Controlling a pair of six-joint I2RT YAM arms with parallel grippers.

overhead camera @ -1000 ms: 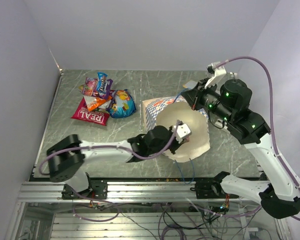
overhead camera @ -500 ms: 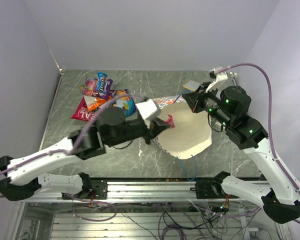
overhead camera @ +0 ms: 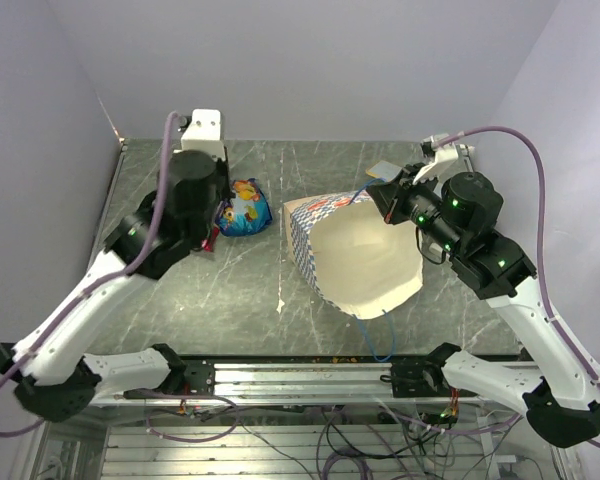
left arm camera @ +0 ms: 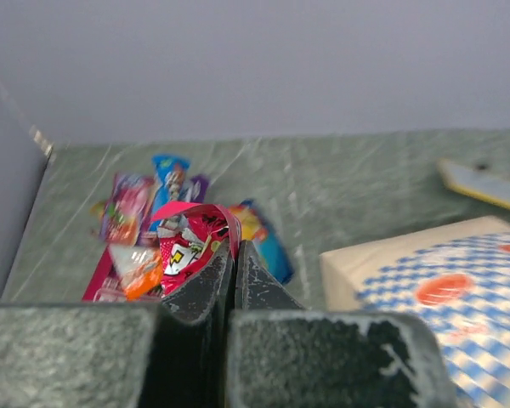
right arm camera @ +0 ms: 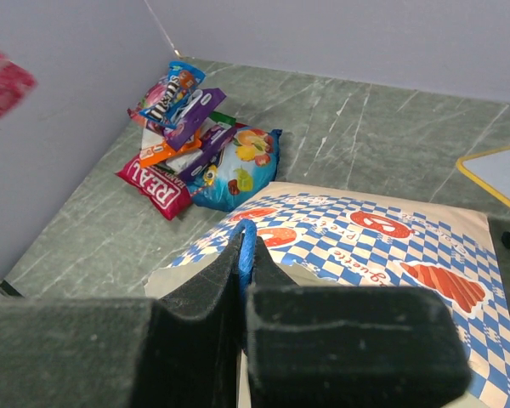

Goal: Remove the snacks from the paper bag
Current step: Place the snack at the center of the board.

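Observation:
The paper bag point(overhead camera: 360, 255) lies on its side mid-table with its cream mouth open toward the front; it also shows in the right wrist view point(right arm camera: 382, 238) and the left wrist view point(left arm camera: 459, 280). My right gripper point(right arm camera: 248, 248) is shut on the bag's blue cord handle point(right arm camera: 249, 236) and holds the upper rim up point(overhead camera: 378, 197). My left gripper point(left arm camera: 235, 248) is shut on a small red wrapped snack point(left arm camera: 187, 242) and holds it above the snack pile point(right arm camera: 191, 140) at the back left. The pile has the red "REAL" packet point(right arm camera: 157, 189), a blue packet point(overhead camera: 245, 207) and purple and orange ones. The left arm's wrist point(overhead camera: 195, 190) covers most of the pile from above.
A white card with a yellow edge point(right arm camera: 497, 174) lies behind the bag near the back wall. A small white scrap point(overhead camera: 280, 303) lies on the table left of the bag's mouth. A second blue cord point(overhead camera: 378, 335) trails off the bag's front rim. Walls close the left and back sides.
My left arm came out of the bag's mouth with the red snack and swung to the back left over the pile. My right gripper kept its hold on the handle.

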